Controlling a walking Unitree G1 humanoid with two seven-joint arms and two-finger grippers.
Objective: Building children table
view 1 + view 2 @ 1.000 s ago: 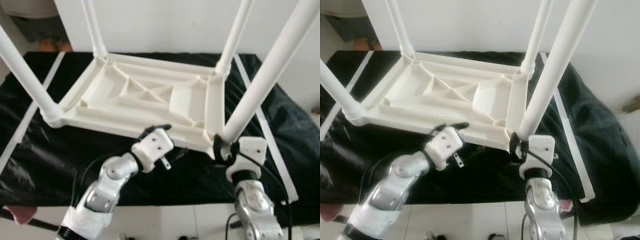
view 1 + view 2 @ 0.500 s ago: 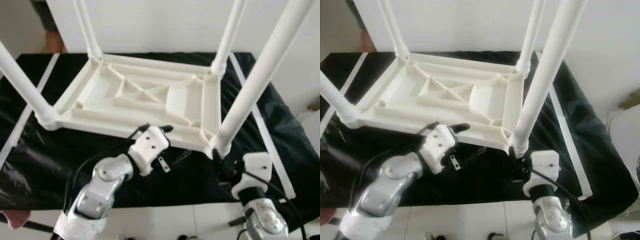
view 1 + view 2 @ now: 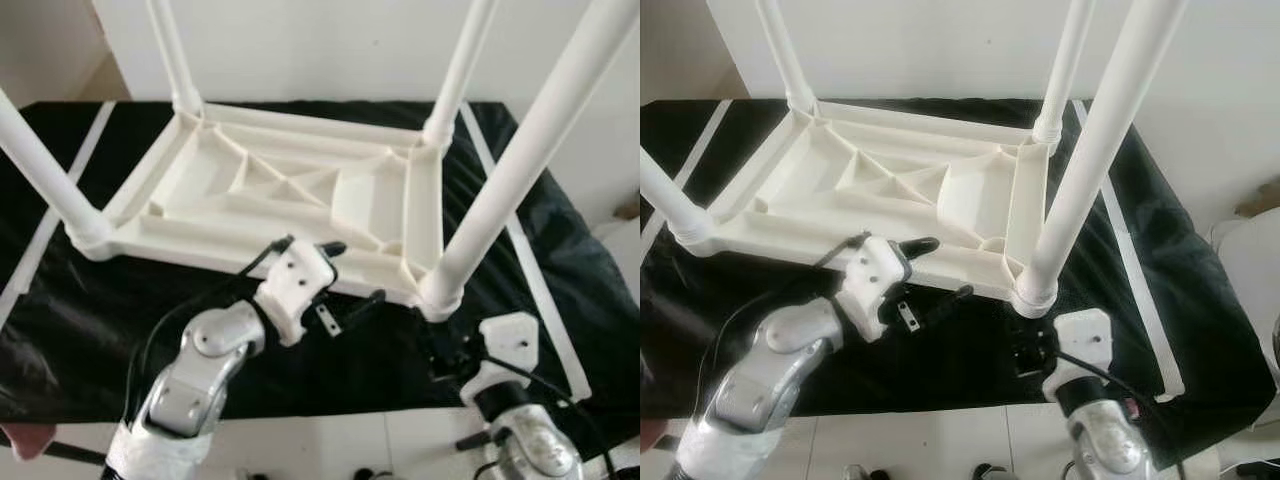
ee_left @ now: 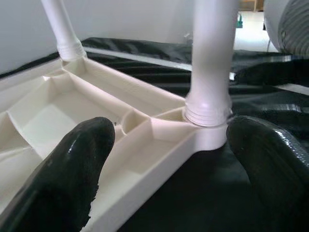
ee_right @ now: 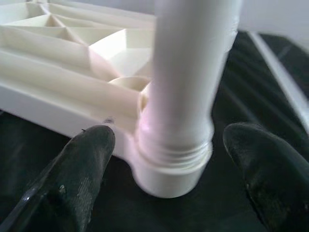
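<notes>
A white plastic children's table lies upside down on a black cloth, its four legs pointing up. The near right leg stands screwed into its corner socket. My left gripper is open at the table's front rim, one finger above the rim and one below it. In the left wrist view the fingers frame that rim and the leg. My right gripper is open, just in front of the leg's base and apart from it. In the right wrist view the leg stands between its spread fingers.
The black cloth covers a low surface, with white strips along its right and left sides. A white wall stands behind. Pale floor lies at the front edge. A white round object sits at the far right.
My right gripper has pulled back from the near right leg's base toward me and sits lower. The left gripper has shifted slightly along the front rim. The camera has moved a little.
</notes>
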